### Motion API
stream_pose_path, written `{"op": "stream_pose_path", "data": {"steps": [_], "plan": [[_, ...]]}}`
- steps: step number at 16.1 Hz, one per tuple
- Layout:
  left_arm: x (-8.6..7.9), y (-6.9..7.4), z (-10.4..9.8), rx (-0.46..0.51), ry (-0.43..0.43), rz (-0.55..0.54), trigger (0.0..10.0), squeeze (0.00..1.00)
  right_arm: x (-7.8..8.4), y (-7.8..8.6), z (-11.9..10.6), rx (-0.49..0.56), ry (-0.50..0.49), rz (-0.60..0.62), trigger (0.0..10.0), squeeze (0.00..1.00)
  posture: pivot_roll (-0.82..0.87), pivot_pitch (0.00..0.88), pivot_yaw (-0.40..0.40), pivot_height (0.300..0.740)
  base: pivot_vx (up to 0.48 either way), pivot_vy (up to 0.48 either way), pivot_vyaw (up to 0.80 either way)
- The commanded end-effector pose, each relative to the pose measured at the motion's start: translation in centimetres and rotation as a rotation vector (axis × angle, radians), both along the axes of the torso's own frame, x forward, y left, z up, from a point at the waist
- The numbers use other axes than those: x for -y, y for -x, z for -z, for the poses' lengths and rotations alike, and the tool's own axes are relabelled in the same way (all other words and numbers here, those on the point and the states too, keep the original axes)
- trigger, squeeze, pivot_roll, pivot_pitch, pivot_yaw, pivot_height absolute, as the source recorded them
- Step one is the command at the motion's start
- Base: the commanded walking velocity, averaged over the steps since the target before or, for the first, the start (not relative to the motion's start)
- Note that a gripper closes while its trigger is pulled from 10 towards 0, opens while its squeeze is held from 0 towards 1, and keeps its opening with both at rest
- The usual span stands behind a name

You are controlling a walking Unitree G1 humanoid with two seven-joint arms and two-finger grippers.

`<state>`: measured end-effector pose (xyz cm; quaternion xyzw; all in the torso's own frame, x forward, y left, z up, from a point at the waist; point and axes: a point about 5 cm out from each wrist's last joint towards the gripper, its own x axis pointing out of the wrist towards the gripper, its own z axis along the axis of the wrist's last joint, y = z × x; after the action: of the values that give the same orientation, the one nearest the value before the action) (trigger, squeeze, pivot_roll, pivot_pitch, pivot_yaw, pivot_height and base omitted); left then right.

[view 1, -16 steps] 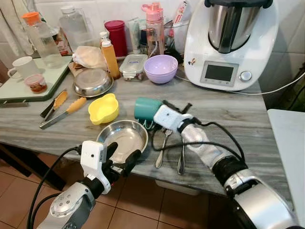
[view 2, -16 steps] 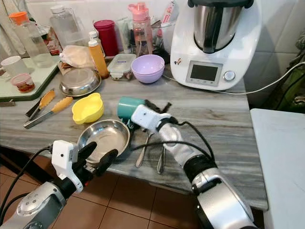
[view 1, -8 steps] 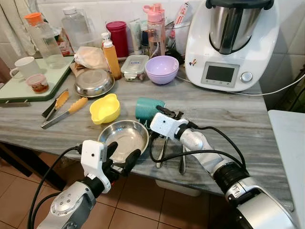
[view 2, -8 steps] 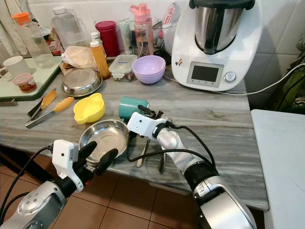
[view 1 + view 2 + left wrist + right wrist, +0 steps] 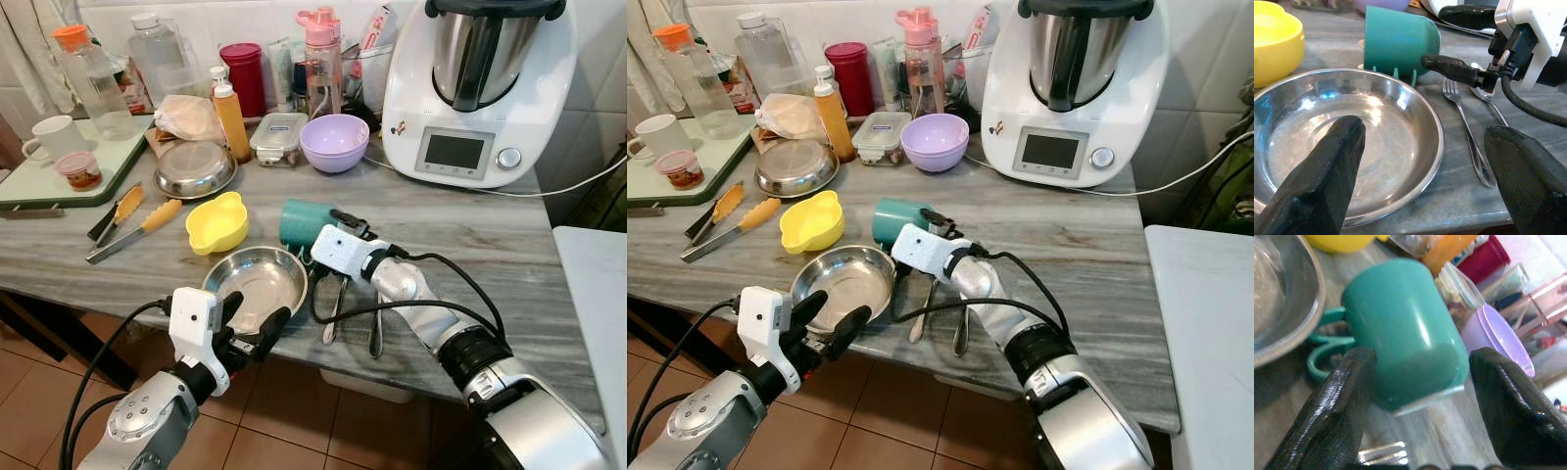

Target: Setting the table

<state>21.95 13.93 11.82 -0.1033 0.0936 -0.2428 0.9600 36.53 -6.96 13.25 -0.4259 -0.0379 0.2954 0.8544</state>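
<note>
Near the middle of the head view, my right gripper (image 5: 315, 227) sat at the teal mug (image 5: 302, 221), which lay on its side on the grey countertop (image 5: 470, 230). Its fingers were spread apart, one on each side of the mug's body, though I could not tell whether they touched it. Just below lay a fork (image 5: 334, 304) and a spoon (image 5: 375, 323), beside the steel bowl (image 5: 257, 281) at the counter's front edge. At lower left my left gripper (image 5: 251, 323) hovered with fingers apart over that bowl's near rim. A yellow bowl (image 5: 217, 222) stood just up-left of the steel one.
</note>
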Motion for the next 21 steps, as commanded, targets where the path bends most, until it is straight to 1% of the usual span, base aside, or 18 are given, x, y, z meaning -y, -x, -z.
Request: {"op": "stream_pose_path", "data": {"steps": [1, 5, 10, 12, 14, 16, 17, 19, 20, 21], "plan": [[-0.4, -0.1, 0.0, 0.004, -0.013, -0.016, 10.0, 0.0, -0.3, -0.5, -1.0, 0.01, -0.012, 0.003, 10.0, 1.0, -0.04, 0.008, 0.111, 0.74, 0.0, 0.0, 0.0], [-0.4, -0.1, 0.0, 0.004, -0.018, -0.013, 10.0, 0.0, 0.4, -0.9, -1.0, -0.004, -0.001, 0.055, 10.0, 1.0, -0.05, 0.008, 0.118, 0.74, 0.0, 0.0, 0.0], [-0.4, -0.1, 0.0, 0.005, -0.02, -0.01, 10.0, 0.0, 2.0, -1.6, -0.8, -0.029, 0.039, 0.119, 10.0, 1.0, -0.05, 0.009, 0.119, 0.74, 0.0, 0.0, 0.0], [-0.3, -0.1, 0.0, 0.007, -0.013, -0.002, 10.0, 0.0, 2.5, -1.8, -0.9, -0.022, 0.046, 0.133, 10.0, 1.0, -0.05, 0.011, 0.118, 0.74, 0.0, 0.0, 0.0], [-0.4, 0.0, 0.0, 0.005, -0.015, 0.001, 10.0, 0.0, 3.0, -2.0, -0.9, -0.008, 0.074, 0.153, 10.0, 1.0, -0.05, 0.013, 0.118, 0.74, 0.0, 0.0, 0.0], [-0.4, 0.1, 0.1, 0.001, -0.017, -0.002, 10.0, 0.0, 3.9, -2.2, -0.9, 0.0, 0.101, 0.184, 10.0, 1.0, -0.04, 0.019, 0.115, 0.74, 0.0, 0.0, 0.0], [-0.4, 0.1, 0.1, 0.0, -0.017, -0.003, 10.0, 0.0, 3.9, -2.3, -1.0, 0.007, 0.096, 0.187, 10.0, 1.0, -0.04, 0.019, 0.115, 0.74, 0.0, 0.0, 0.0], [-0.4, 0.3, 0.1, -0.002, -0.017, -0.006, 10.0, 0.0, 3.4, -2.5, -1.8, 0.035, 0.057, 0.175, 10.0, 1.0, -0.04, 0.022, 0.113, 0.74, 0.0, 0.0, 0.0], [-0.5, 0.3, 0.1, -0.003, -0.018, -0.01, 10.0, 0.0, 2.2, -2.4, -2.4, 0.039, -0.02, 0.139, 10.0, 1.0, -0.03, 0.024, 0.112, 0.74, 0.0, 0.0, 0.0], [-0.5, 0.4, 0.1, -0.003, -0.018, -0.012, 10.0, 0.0, 1.6, -2.2, -2.5, 0.034, -0.052, 0.118, 10.0, 1.0, -0.03, 0.024, 0.111, 0.74, 0.0, 0.0, 0.0]]}}
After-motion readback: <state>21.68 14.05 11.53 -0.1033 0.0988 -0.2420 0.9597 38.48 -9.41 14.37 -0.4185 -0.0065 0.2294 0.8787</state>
